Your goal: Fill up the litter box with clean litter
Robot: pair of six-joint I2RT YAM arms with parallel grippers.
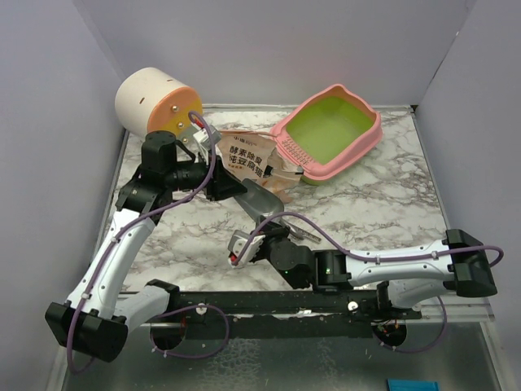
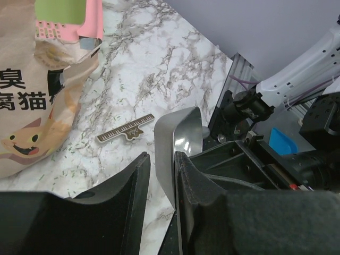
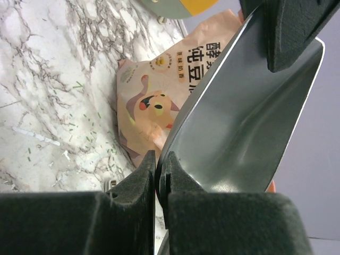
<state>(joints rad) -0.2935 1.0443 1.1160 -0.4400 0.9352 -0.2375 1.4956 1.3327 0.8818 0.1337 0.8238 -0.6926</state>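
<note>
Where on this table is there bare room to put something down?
The marble table is barest on the right, between the litter box and the right arm. A smaller patch sits between the left arm and the right hand. It is crowded around the litter bag, metal scoop and cylinder.

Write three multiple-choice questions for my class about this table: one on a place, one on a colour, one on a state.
1. The bag lies: A between the cylinder and the tray; B inside the tray; C off the table.
2. The tray's inside is: A blue; B green; C white.
3. The right gripper is: A open; B shut on the bag; C shut on the scoop.
Answers: A, the top view shows it between them; B, the floor is lime green; C, it pinches the scoop's edge.
</note>
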